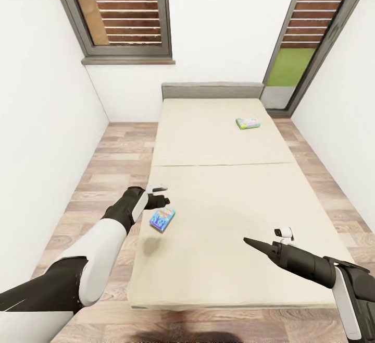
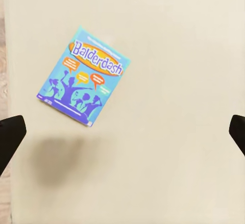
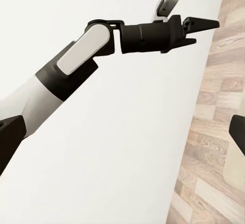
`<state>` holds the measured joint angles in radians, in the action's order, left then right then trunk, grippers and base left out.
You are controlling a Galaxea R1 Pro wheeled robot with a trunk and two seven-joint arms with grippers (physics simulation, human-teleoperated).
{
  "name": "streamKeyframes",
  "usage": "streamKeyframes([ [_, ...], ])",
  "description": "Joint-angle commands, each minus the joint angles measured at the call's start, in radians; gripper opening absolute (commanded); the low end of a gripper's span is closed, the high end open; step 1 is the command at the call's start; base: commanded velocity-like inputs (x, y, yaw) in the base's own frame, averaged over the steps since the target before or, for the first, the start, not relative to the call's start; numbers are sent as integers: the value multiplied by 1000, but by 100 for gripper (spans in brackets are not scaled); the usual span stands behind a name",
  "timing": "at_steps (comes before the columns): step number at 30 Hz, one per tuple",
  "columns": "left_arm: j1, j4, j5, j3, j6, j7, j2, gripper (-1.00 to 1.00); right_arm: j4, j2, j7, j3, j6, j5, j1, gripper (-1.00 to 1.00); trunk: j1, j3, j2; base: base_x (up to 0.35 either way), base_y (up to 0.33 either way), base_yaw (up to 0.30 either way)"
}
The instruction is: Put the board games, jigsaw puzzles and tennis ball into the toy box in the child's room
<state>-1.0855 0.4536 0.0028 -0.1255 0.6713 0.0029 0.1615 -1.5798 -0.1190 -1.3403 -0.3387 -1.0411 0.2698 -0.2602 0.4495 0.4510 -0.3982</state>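
Observation:
A blue board game [image 1: 162,218] lettered Balderdash [image 2: 83,76] lies flat near the left edge of the bed [image 1: 224,186]. My left gripper [image 1: 158,202] hangs open just above and beside it, its dark fingertips [image 2: 10,134] wide apart over bare mattress. A green-edged board game [image 1: 248,122] lies far up the bed near the grey headboard. My right gripper [image 1: 252,243] hovers open over the bed's near right part, with nothing between its fingers [image 3: 10,142]. The right wrist view looks across at my left gripper [image 3: 201,25]. The table, toy box, jigsaw puzzles and tennis ball are out of view.
White walls close in on both sides, with strips of wood plank floor [image 1: 109,166] left and right of the bed. Tall dark-framed windows [image 1: 125,9] stand behind the headboard [image 1: 211,90]. The bed's foot edge lies just in front of me.

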Motion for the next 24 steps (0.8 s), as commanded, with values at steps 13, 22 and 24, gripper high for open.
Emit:
streamKeyframes([
  [13,-1,18,0,-1,-3,0,1,100,0,1,-2,0,-6,-4,-1,100,0,23,-2,0,0,0],
  [22,-1,19,0,2,-2,1,1,100,0,1,-2,0,-6,-8,-1,100,0,38,-2,0,0,0],
  [24,-1,19,0,1,-2,1,1,100,0,1,-2,0,-6,-8,-1,100,0,41,-2,0,0,0],
])
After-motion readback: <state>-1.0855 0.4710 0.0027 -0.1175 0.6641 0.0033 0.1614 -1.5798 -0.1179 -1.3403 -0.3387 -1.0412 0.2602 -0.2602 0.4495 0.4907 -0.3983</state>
